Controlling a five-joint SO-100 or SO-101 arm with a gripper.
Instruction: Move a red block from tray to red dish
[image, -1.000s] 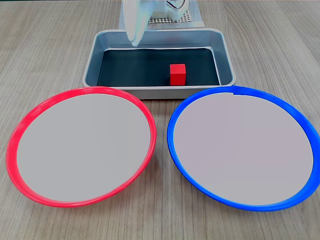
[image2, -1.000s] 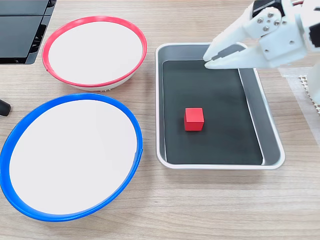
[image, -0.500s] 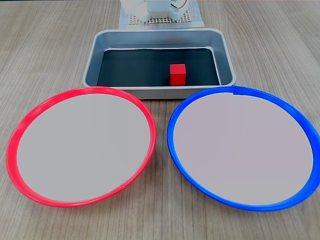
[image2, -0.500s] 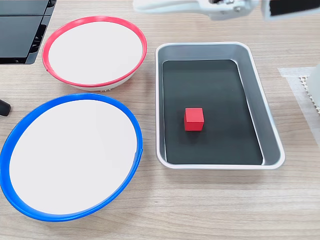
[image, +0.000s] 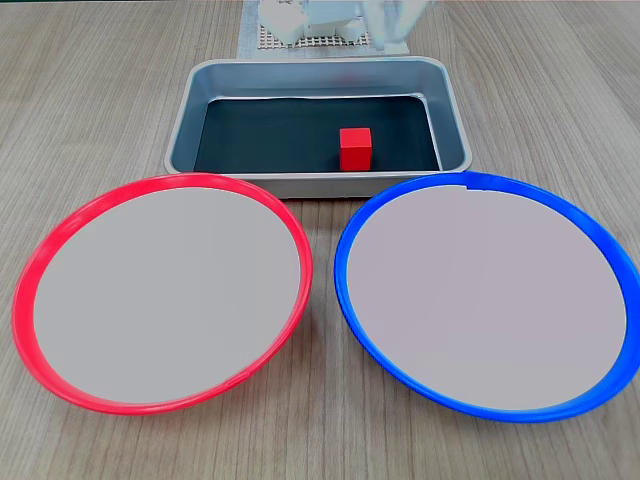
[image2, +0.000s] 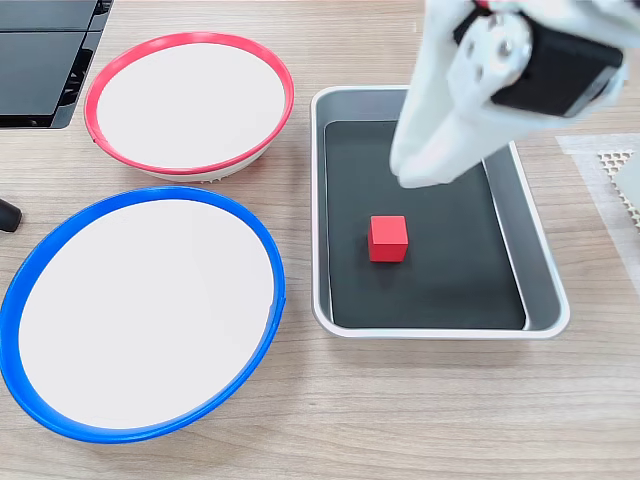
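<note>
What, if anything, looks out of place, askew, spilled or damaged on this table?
Nothing stands out. The block sits flat on the tray floor, the red dish and blue dish lie level and empty on the table, and the gripper hangs above the tray, not touching the block.

A second ago we saw the gripper (image2: 425, 172) low at the far end of the tray (image2: 540, 262), its two white fingers nearly touching at the tips near the rim. Half a second ago it had lifted and stretched out level, beyond the tray's far edge. Now we find it swung back over the tray's dark floor, fingers pointing down, above and just beyond the red block (image2: 388, 238). Its jaw state we cannot make out.
</note>
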